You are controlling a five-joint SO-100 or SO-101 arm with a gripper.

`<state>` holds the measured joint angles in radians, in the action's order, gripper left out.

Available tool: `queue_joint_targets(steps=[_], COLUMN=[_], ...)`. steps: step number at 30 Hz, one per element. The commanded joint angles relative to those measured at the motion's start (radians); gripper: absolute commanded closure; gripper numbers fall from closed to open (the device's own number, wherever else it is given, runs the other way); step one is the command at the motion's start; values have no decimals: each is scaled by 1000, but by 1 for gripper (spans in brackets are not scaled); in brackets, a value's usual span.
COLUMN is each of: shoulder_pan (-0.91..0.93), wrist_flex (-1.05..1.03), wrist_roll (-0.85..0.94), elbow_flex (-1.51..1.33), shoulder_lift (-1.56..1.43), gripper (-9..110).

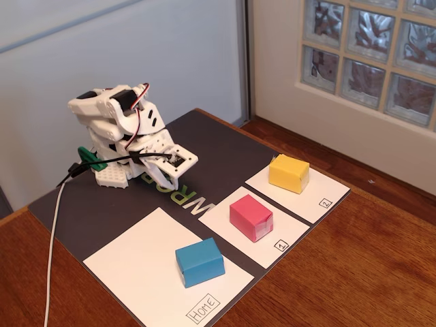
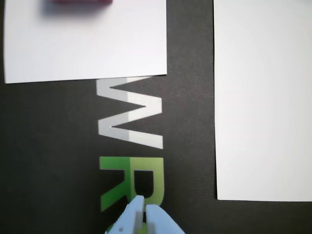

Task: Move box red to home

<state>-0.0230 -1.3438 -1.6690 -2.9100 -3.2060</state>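
The pinkish-red box (image 1: 251, 216) sits on the white panel marked "1" (image 1: 272, 253); in the wrist view only its lower edge (image 2: 80, 2) shows at the top left. The large white HOME panel (image 1: 129, 266) lies at the front left and holds a blue block (image 1: 199, 261); in the wrist view it fills the right side (image 2: 263, 97). My white gripper (image 1: 167, 181) is folded low over the dark mat, behind the panels, well away from the red box. In the wrist view its fingertips (image 2: 144, 205) are together and hold nothing.
A yellow block (image 1: 289, 172) sits on the panel marked "2" (image 1: 327, 191). The dark mat (image 1: 225, 150) with "WR" lettering (image 2: 129, 112) lies on a wooden table. A white cable (image 1: 53, 252) trails off the left. A wall and a glass-block window stand behind.
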Motion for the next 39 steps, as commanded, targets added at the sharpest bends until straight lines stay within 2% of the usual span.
queue_joint_targets(steps=[1,7,26,32,39], shoulder_pan=[-12,-17,-212,-239,-215], wrist_flex=[71,112,155,98,84], wrist_roll=[-18,-11,-281,-262,-206], elbow_flex=[150,497,1407,1632,1744], shoulder_lift=[227,684,1542,1758,1928], gripper=[102,102,102,102,101])
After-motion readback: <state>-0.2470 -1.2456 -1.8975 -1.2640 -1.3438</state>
